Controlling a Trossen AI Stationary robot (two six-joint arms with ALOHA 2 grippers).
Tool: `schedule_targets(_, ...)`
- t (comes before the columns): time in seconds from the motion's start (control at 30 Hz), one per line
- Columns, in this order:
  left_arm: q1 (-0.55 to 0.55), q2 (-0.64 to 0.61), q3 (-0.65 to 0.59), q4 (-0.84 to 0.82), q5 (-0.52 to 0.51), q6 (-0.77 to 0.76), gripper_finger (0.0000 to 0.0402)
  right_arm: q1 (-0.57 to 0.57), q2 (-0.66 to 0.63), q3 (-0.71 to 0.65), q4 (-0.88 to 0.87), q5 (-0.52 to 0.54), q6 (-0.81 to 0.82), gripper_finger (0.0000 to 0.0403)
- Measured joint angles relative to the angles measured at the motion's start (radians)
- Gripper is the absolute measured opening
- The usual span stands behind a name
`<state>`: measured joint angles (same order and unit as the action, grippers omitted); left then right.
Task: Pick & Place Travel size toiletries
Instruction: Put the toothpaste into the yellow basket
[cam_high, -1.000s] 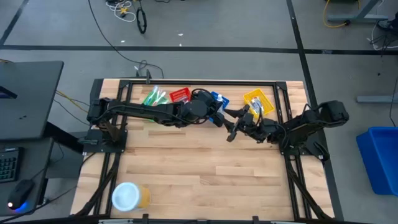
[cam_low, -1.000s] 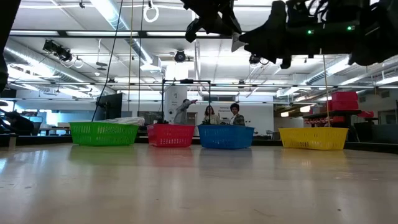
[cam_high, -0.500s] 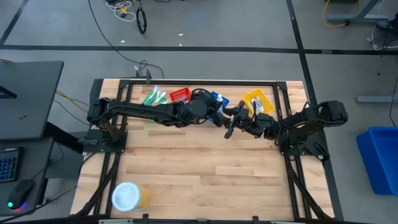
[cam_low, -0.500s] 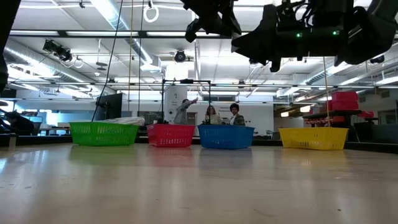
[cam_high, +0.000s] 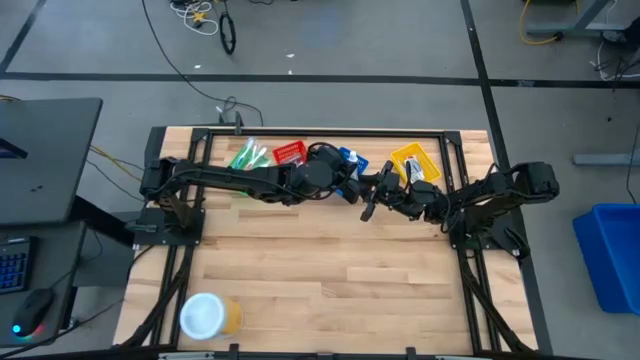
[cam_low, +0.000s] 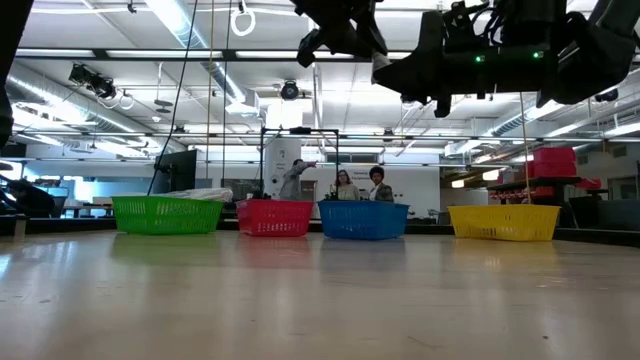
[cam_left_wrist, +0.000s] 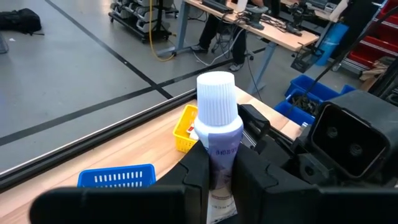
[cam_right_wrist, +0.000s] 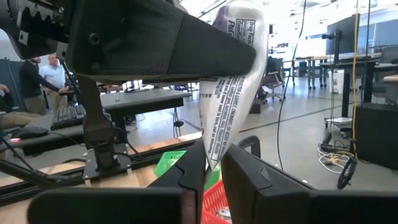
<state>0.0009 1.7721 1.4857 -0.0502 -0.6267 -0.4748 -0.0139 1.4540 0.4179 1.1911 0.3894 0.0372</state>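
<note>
High view shows both dark arms meeting above the far half of the wooden bench (cam_high: 330, 270), just in front of the row of small plastic baskets along its far edge: green basket (cam_high: 249, 156), red basket (cam_high: 290, 152), blue basket (cam_high: 352, 161) and yellow basket (cam_high: 413, 163). The left gripper (cam_left_wrist: 216, 163) has its jaws closed on the lower body of a small white travel-size tube with a ribbed white cap and blue print (cam_left_wrist: 217, 134), held high above the bench. The right gripper (cam_right_wrist: 213, 163) has its jaws drawn in narrow on the flat crimped end of the same tube, so both arms grip it at once. The near half of the bench lies open, with only a big white-lidded yellow jar (cam_high: 207, 316) near the near left corner, well apart from the arms.
</note>
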Motion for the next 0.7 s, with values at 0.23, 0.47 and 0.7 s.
schedule_targets(0.23,-0.001,0.000,0.000,0.000,-0.017,-0.004,0.0053,0.000,0.000,0.000,0.001,0.001,0.000,0.0034)
schedule_targets(0.47,0.001,0.000,0.000,0.001,-0.020,-0.001,0.0065,0.000,0.000,0.000,0.001,0.002,0.000,0.0029)
schedule_targets(0.7,0.012,0.000,0.000,0.007,-0.009,0.020,0.0109,0.000,0.000,0.000,-0.005,0.003,0.000,0.0025)
